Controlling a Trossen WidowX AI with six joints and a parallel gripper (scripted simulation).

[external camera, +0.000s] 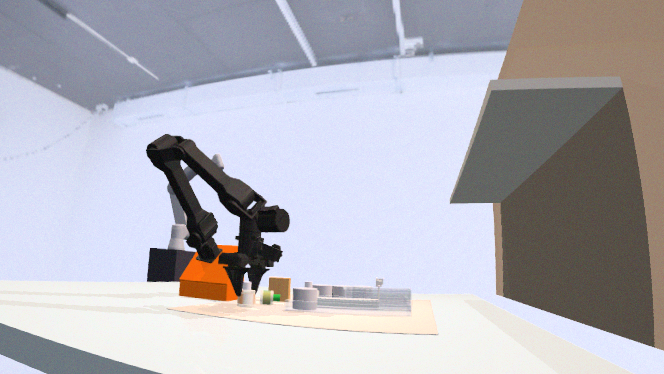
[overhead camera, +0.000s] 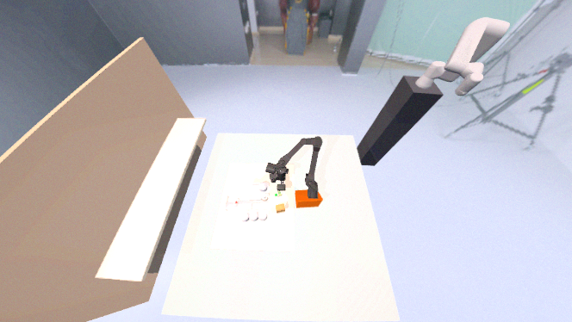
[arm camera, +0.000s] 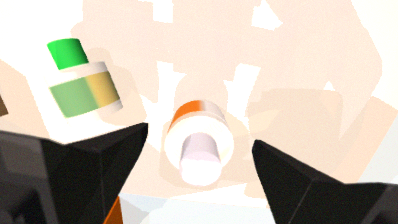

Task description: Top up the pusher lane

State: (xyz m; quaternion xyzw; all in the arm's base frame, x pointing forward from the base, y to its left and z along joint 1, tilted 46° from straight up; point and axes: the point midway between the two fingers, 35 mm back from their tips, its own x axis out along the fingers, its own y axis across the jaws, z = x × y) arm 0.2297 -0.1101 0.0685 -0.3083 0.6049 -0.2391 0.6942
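Looking for writing turns up none: the small jar carries only an orange band below its pale cap, and the green-capped bottle only a plain green and yellow band with no letters that can be read.

From the wrist view, the tool is spread wide, its two dark fingers standing on either side of the jar with open gaps between them and it; nothing is gripped, and no contact with the jar shows. In the exterior view the tool hangs low, fingertips pointing down on either side of the jar.

This jar stands upright on the tan mat laid on the white surface, its long axis vertical, cap up toward the tool. It sits near the orange block, apart from the clear racks to the right in that view. Left of the jar in the wrist view, the green-capped bottle lies on its side, cap pointing to the upper left.
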